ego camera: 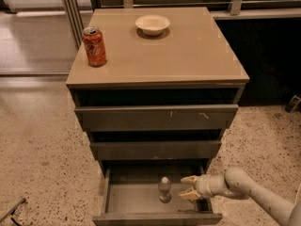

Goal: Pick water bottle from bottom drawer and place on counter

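My gripper [189, 187] reaches into the pulled-out grey-brown bottom drawer [157, 217].
The small clear ribbed plastic water bottle [164, 190] stands upright on the drawer floor, just beyond the tips of my fingers [189, 178]. They are spread apart and not touching it. The glossy tan counter [188, 55] is above.

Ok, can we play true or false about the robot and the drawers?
1. The water bottle stands upright in the bottom drawer. True.
2. The gripper is squeezing the water bottle. False: it is open, beside the bottle inside the drawer.
3. A red soda can stands on the counter. True.
4. The bowl sits in the bottom drawer. False: it is on the counter, near the back.
5. The bottom drawer is shut. False: it is pulled open.
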`<action>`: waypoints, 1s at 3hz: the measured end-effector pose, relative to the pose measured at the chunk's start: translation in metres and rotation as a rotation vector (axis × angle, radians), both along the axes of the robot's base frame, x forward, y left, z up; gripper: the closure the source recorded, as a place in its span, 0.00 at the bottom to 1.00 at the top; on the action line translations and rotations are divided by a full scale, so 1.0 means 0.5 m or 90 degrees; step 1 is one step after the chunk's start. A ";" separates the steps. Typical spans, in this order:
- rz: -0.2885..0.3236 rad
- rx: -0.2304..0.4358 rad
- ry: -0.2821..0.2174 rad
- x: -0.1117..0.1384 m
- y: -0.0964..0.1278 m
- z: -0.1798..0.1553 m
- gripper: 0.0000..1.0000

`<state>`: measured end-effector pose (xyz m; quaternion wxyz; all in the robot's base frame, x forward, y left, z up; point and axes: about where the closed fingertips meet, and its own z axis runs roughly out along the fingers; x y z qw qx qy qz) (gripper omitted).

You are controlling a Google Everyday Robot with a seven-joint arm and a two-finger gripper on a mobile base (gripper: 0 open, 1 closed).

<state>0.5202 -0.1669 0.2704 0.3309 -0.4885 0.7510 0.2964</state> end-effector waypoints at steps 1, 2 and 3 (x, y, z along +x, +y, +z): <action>0.017 -0.007 -0.002 0.010 0.024 -0.038 0.33; 0.027 -0.005 -0.015 0.028 0.045 -0.077 0.36; 0.044 0.001 -0.034 0.051 0.077 -0.097 0.33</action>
